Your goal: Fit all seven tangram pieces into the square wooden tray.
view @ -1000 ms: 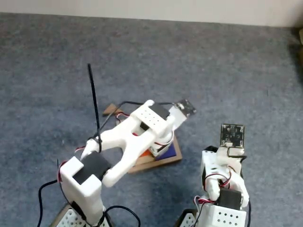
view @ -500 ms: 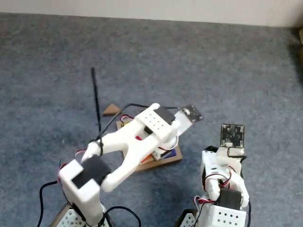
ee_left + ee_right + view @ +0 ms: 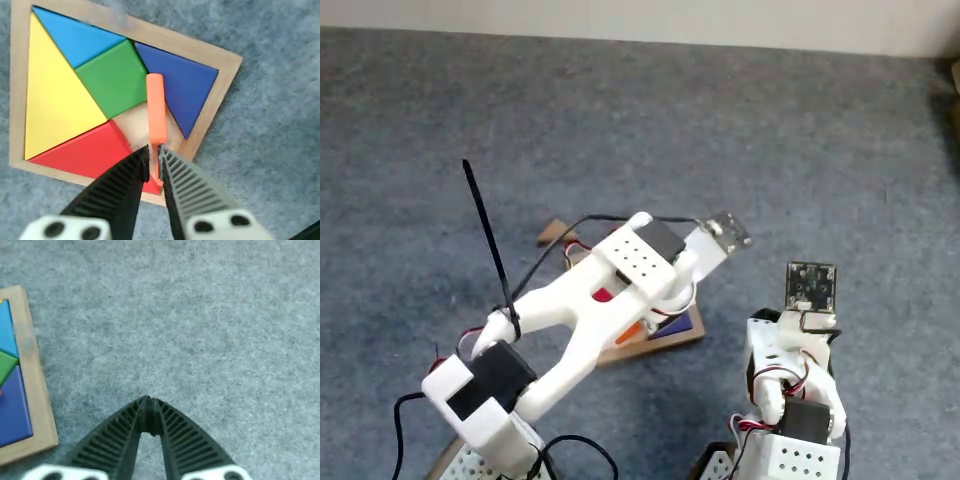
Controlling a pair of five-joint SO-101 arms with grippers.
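Note:
The square wooden tray [image 3: 175,45] holds a yellow triangle [image 3: 55,95], a light blue piece [image 3: 75,35], a green square [image 3: 112,80], a dark blue triangle [image 3: 185,85] and a red piece [image 3: 85,152]. My left gripper [image 3: 154,150] is shut on a thin orange piece [image 3: 156,107], held on edge over a bare gap [image 3: 131,125] in the tray. In the high view the left arm [image 3: 620,290] covers most of the tray [image 3: 675,338]. My right gripper [image 3: 149,425] is shut and empty over carpet, beside the tray's rim [image 3: 35,385].
A small brown triangle [image 3: 555,232] lies on the grey carpet just beyond the tray's far left corner. A black rod [image 3: 485,235] sticks up from the left arm. The right arm [image 3: 790,370] sits folded at the lower right, with open carpet all around.
The left arm's base end and its black rod swung to the left, while its wrist stayed over the tray. The right arm kept still.

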